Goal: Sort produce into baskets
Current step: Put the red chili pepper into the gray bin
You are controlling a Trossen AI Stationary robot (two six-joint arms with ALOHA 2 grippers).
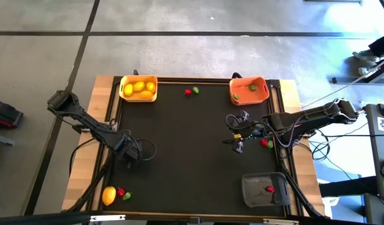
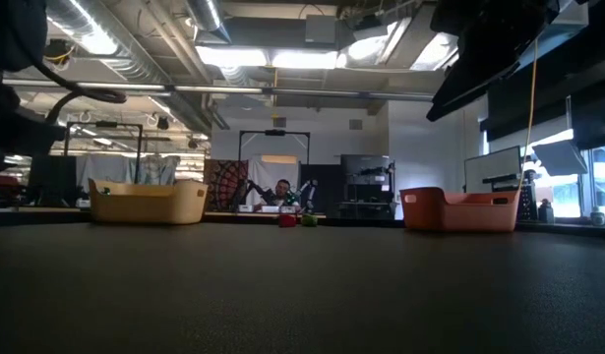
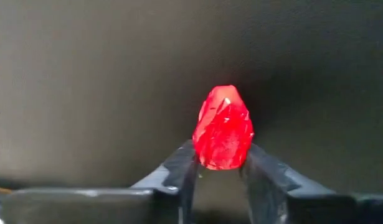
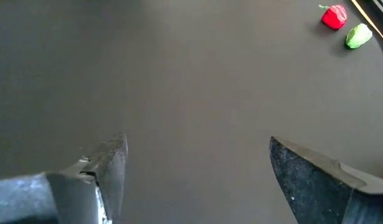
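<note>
My left gripper (image 1: 129,152) points down at the mat's left side, shut on a small red piece (image 3: 223,127) that sits in the middle of the left wrist view; from above the gripper hides it. My right gripper (image 1: 238,132) hangs open over the mat's right half, nothing between its fingers (image 4: 197,174). The yellow basket (image 1: 138,88) at the far left holds lemons. The orange-red basket (image 1: 248,89) at the far right holds green pieces. The dark grey basket (image 1: 265,190) at the near right holds a red piece (image 1: 270,189). My left gripper pinches the red piece between its two fingers, one on each side of its broader end (image 3: 207,155). The fingers come from above, pointing down. The narrower end sticks out past the fingertips. Whether the piece rests on the mat or is clear of it, I cannot tell.
A red piece (image 1: 188,91) and a green one (image 1: 195,90) lie by the far edge between the two far baskets. A lemon (image 1: 108,195), a red piece (image 1: 121,192) and a green piece (image 1: 127,196) lie at the near left corner. Another red piece (image 1: 264,143) lies beside my right arm.
</note>
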